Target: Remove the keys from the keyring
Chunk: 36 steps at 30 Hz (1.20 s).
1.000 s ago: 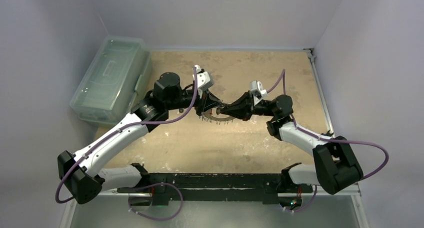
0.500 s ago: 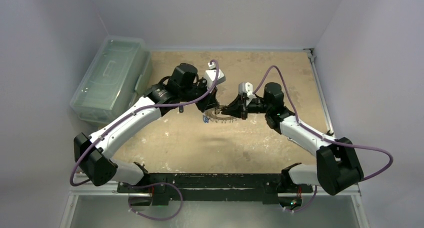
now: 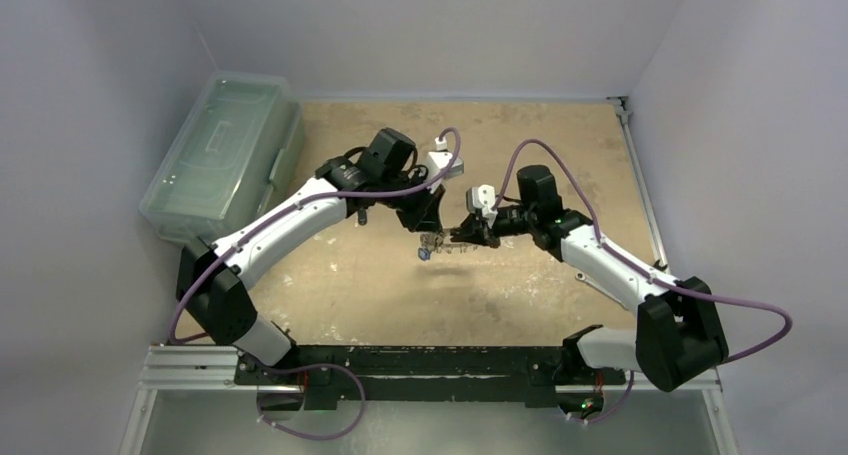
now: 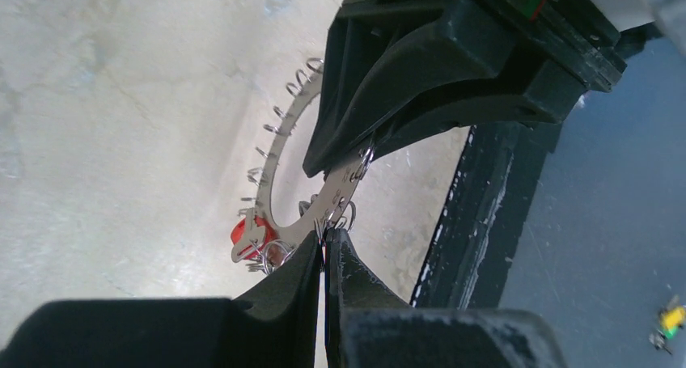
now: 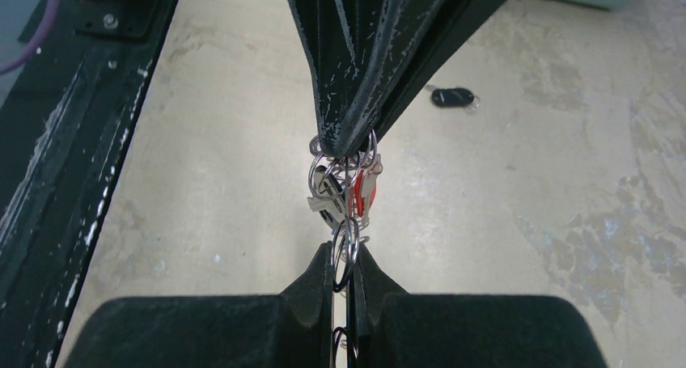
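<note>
Top external view gave us the simple headcount: two arms, one keyring (image 3: 441, 245), one clear plastic bin (image 3: 225, 155). The left gripper (image 3: 430, 233) and the right gripper (image 3: 458, 239) met nose to nose over the middle of the table (image 3: 570, 145). The keyring was strung between them and looked lifted off the surface, with a shadow under it. We saw one blue-headed key (image 3: 424, 255) dangling at its left end.

From the left wrist, the left gripper (image 4: 323, 251) had its fingers pinched together on the bottom of the keyring (image 4: 336, 198). The right gripper (image 4: 366, 154) was clamped on the same flat band just above. One red-headed key (image 4: 245, 232) hung at the low side. Small wire loops lined the outer rim, but we couldn't get a firm count. We also couldn't tell whether either grip was on the band itself or on a loop.

Right wrist view showed the ring edge-on, with the right gripper (image 5: 344, 271) squeezed on it from below and the left gripper (image 5: 346, 145) from above. The keys (image 5: 340, 194) were bunched in one clump between the tips, one red among them. One black fob (image 5: 453, 97) lay alone on the table beyond, well apart.

Room-wise, the ring hung well away from every table edge, with bare tan surface on all sides. The bin sat at the far left corner, and the black base rail (image 3: 430, 360) ran along the near edge.
</note>
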Tool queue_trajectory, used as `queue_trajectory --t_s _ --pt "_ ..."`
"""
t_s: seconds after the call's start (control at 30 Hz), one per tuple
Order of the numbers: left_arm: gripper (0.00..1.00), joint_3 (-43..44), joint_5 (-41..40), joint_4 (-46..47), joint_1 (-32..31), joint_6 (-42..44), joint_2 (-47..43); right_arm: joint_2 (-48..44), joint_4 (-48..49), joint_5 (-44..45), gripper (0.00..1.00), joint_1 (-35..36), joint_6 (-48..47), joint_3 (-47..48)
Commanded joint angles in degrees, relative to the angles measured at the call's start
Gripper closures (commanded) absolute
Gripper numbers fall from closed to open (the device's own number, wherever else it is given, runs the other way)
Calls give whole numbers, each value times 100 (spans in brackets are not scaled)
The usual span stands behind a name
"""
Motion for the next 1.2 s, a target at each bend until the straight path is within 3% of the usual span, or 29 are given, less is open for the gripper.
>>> queue_trajectory --t_s 0.0,0.43,0.63,0.73,0.8,0.9,1.0,1.17 --pt "100 -48 945 -1869 -69 190 386 -300 -184 333 100 -125 -1223 586" --pt "100 53 1865 -2896 -172 606 1527 -292 -455 204 100 -52 -1695 526" --pt "100 147 1984 -2982 -219 612 1678 -298 -630 239 100 42 -1956 452" --pt "100 575 1946 -3110 -189 1021 1614 -331 -371 176 100 36 -1617 336" --pt "93 966 1877 -3147 26 1301 1483 -344 -195 158 100 29 -1380 236" --pt "94 1286 1969 -2865 514 1301 1209 -366 62 185 100 -9 -1057 157" --pt "88 1493 1984 -2734 832 1510 973 -396 496 169 100 -113 -548 59" --pt "59 116 1784 -434 1524 840 -637 -382 782 110 100 -166 -93 71"
